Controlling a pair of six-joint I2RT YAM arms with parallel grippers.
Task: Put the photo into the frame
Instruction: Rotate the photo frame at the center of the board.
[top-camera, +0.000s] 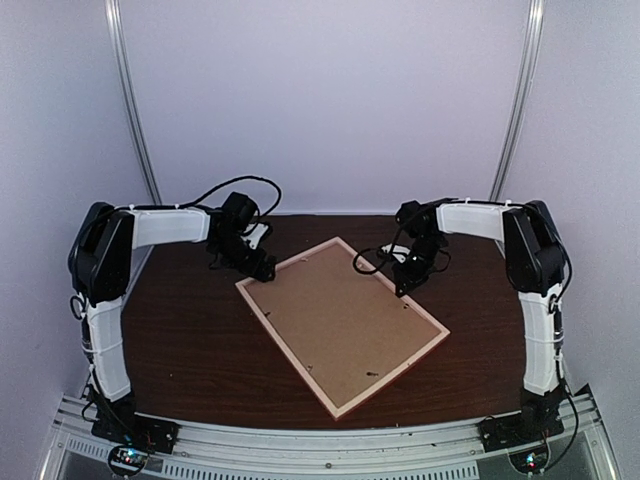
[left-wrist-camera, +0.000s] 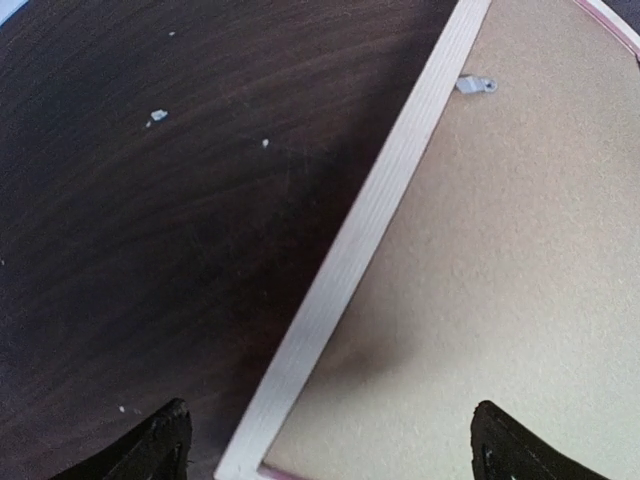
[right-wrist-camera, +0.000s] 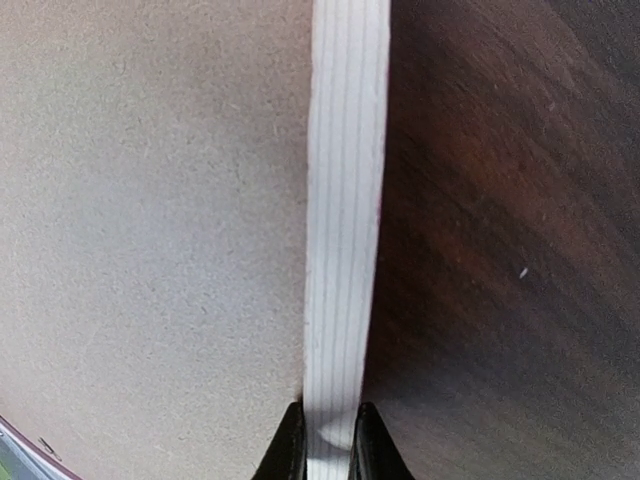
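Left pincer (left-wrist-camera: 328, 440) gapes wide, holding nothing, one finger over the table (top-camera: 190, 340), the other over the board (top-camera: 340, 320), by the frame (top-camera: 286, 351) corner. Frame lies back-up, askew mid-table. Right pincer (right-wrist-camera: 328, 440) is clamped on the frame's right rail.

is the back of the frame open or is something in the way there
A brown backing board fills the back of the frame, rail to rail, with a small tab at its edge. It stands in the way of anything going in.
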